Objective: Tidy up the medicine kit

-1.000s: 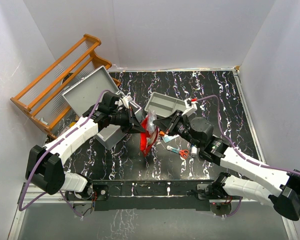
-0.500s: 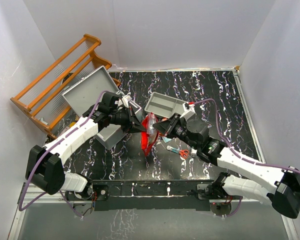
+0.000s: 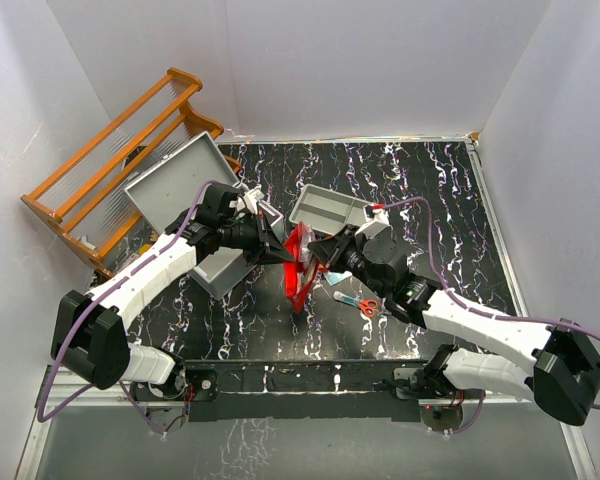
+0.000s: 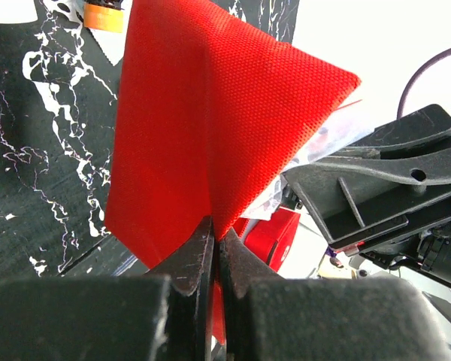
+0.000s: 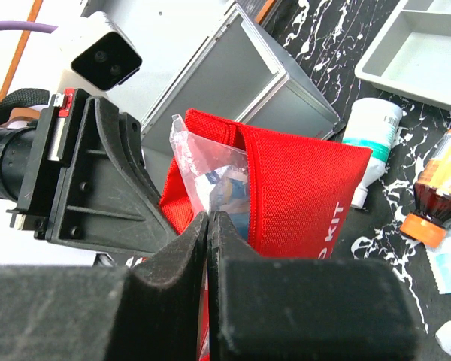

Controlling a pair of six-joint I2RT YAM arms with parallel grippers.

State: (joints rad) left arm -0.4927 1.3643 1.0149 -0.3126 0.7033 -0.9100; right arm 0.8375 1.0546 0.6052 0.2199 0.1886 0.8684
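Over the last second the right arm has swung left and nearer, so its wrist now sits close by the pouch. The medicine kit (image 3: 175, 180) stands open at the left, its lid raised toward the wooden rack (image 3: 120, 150). Just right of it we hold the red pouch (image 3: 300, 262) up between both arms. The left gripper (image 4: 214, 233) is clamped on a fold of its fabric. The right gripper (image 5: 209, 222) is pinched shut at its open lip, where a clear bag (image 5: 203, 165) pokes out. We judge it best to keep the left pinch firm and the mouth upward, open the right gripper, then lift over the kit's right wall. The grey tray (image 3: 330, 208) lies just beyond the pouch. A white bottle (image 5: 370, 131), an amber bottle (image 5: 436, 188) and scissors (image 3: 365, 303) lie loose to the right, off that path.
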